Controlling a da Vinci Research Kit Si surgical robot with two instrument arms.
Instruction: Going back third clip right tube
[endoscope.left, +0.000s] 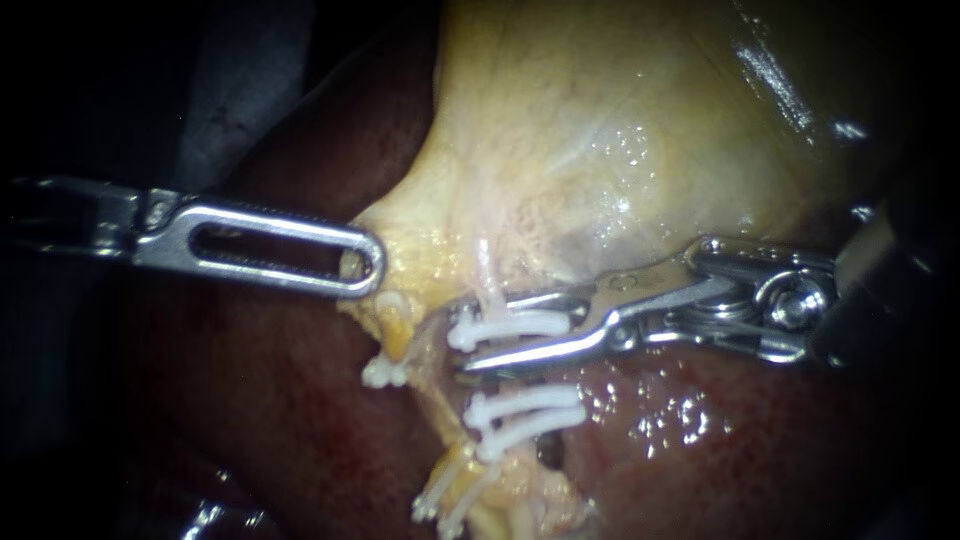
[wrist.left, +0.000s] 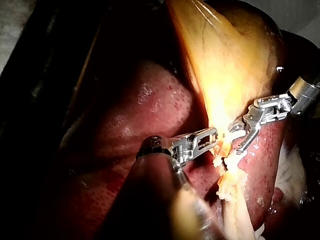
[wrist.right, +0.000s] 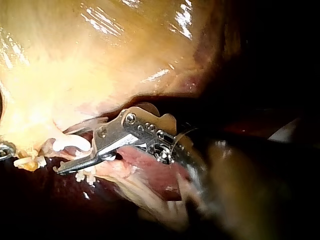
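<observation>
In the endoscope view my right instrument (endoscope.left: 462, 338) comes in from the right, its jaws open around a white clip (endoscope.left: 510, 323) that sits across the pale right tube (endoscope.left: 487, 283). Two more white clips (endoscope.left: 525, 410) cross the same tube just below the lower jaw. My left instrument (endoscope.left: 368, 268), with slotted jaws, is shut on the lower edge of the yellow gallbladder (endoscope.left: 600, 130). The right wrist view shows the right instrument (wrist.right: 62, 155) and the clip (wrist.right: 72, 145) between its jaws. In the left wrist view the left instrument (wrist.left: 214, 135) and right instrument (wrist.left: 236, 139) nearly meet.
The left tube (endoscope.left: 396, 330) is a short yellow stub with a white clip (endoscope.left: 385, 373) at its end. More clips (endoscope.left: 440, 505) lie on pale tissue lower down. Dark red liver (endoscope.left: 250, 400) surrounds everything below the gallbladder.
</observation>
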